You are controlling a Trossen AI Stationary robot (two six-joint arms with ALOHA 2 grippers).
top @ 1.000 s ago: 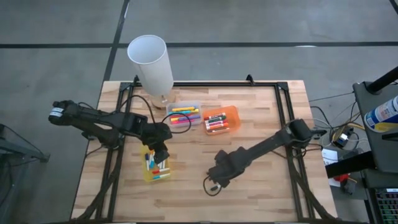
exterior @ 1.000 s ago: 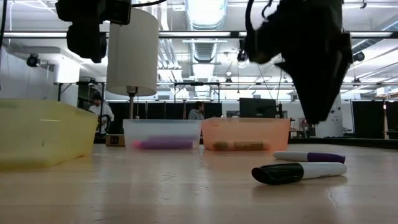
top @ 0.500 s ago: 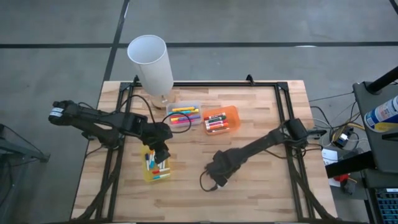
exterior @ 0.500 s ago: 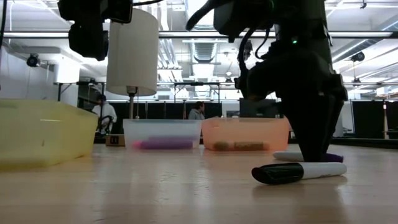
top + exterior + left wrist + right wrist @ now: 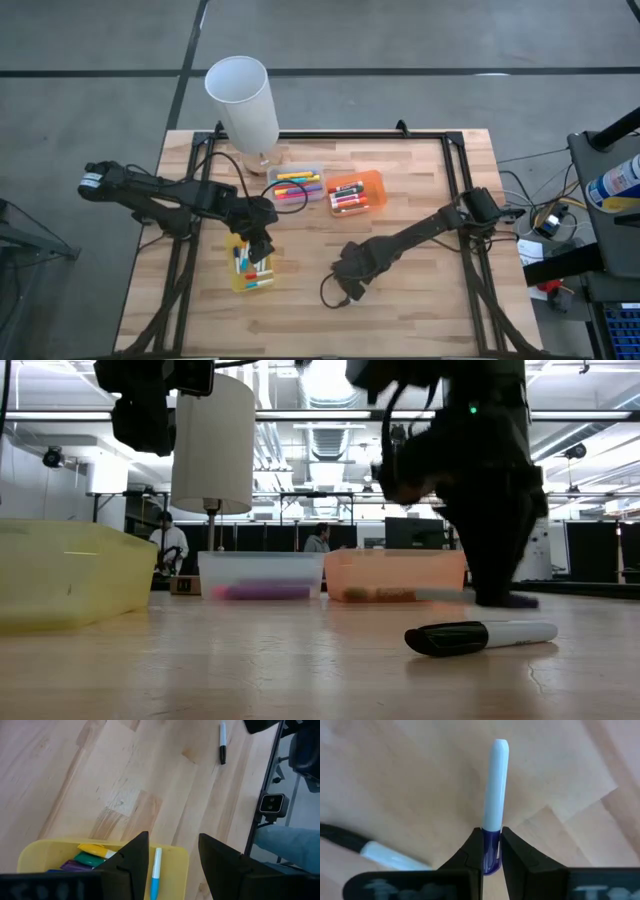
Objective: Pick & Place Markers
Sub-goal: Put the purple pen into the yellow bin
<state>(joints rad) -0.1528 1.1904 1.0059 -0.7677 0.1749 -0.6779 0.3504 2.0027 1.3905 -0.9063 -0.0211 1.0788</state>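
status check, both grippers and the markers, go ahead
Right gripper shut on purple-capped marker down at the tabletop. Left gripper open over yellow tray. Black-capped marker loose on table beside it. Nothing in the way.

The light wooden tabletop (image 5: 420,180) stands on a smooth grey floor (image 5: 420,40) with dark lines across it. A tall white lamp shade (image 5: 243,100) sits at the back edge of the tabletop. Behind it is a big room with long bright ceiling lights (image 5: 330,375) and silver pipes. Dark desks and screens (image 5: 415,532) stand far back. Two people (image 5: 164,538) are back there too, small and far away.
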